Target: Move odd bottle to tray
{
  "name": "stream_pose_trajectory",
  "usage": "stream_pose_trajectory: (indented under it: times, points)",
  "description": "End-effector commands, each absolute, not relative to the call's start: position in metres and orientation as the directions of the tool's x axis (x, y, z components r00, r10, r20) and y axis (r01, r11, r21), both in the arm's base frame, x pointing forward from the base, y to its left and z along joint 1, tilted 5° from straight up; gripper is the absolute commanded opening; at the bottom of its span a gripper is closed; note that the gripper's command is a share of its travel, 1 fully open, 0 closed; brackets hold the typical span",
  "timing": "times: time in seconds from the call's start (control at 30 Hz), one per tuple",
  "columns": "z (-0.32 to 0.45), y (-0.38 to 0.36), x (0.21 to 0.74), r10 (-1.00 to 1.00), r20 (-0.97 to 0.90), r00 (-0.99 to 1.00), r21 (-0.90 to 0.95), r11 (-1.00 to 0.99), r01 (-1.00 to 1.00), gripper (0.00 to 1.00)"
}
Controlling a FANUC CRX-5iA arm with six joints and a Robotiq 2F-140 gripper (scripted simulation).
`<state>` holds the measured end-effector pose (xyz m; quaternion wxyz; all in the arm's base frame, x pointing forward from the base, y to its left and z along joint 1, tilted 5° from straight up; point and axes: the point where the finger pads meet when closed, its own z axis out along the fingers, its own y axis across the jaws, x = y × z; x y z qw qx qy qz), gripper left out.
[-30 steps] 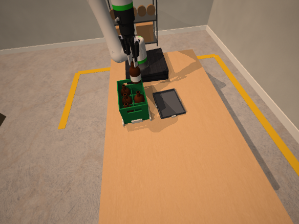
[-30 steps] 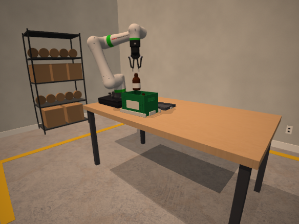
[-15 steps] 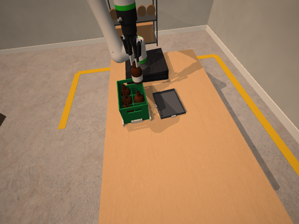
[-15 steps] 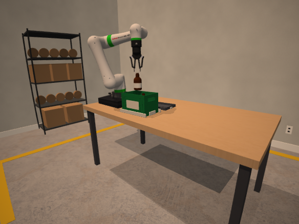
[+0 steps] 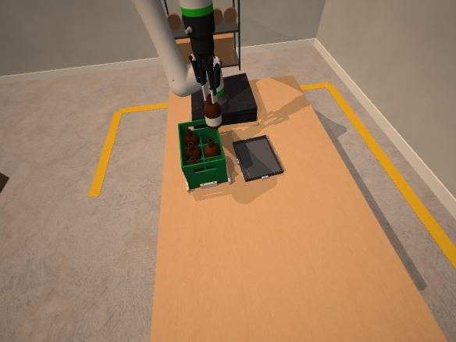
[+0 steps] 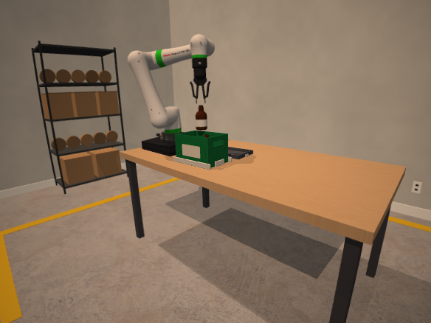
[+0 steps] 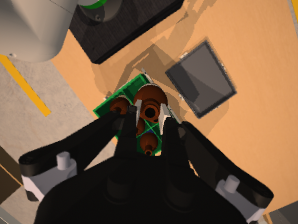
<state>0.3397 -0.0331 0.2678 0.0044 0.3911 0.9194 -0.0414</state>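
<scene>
My gripper [image 5: 210, 93] is shut on the neck of a brown bottle with a white label [image 5: 213, 112]. It holds the bottle upright above the far right corner of the green crate [image 5: 203, 156]. In the side view the held bottle [image 6: 201, 118] hangs clear above the crate's rim [image 6: 201, 148], under the gripper [image 6: 200, 99]. The wrist view shows the bottle's opening [image 7: 150, 112] between my fingertips. Several brown bottles [image 5: 191, 145] stand in the crate's cells. The dark tray [image 5: 258, 158] lies flat on the table just right of the crate; it holds nothing.
The robot's black base plate [image 5: 224, 97] sits on the table behind the crate and tray. A black shelf rack with boxes and rolls [image 6: 77, 114] stands off the table at the back left. The table's edges lie close to the crate's left side.
</scene>
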Motion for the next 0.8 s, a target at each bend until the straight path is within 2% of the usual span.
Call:
stream_pose_trajectory:
  times: [0.0,0.77]
  points:
    - [0.268,-0.028,0.343,0.719,-0.042,-0.694,-0.072,0.691,0.720,0.10]
    - [0.264,0.016,0.367,0.719,-0.042,-0.694,-0.072,0.691,0.720,0.10]
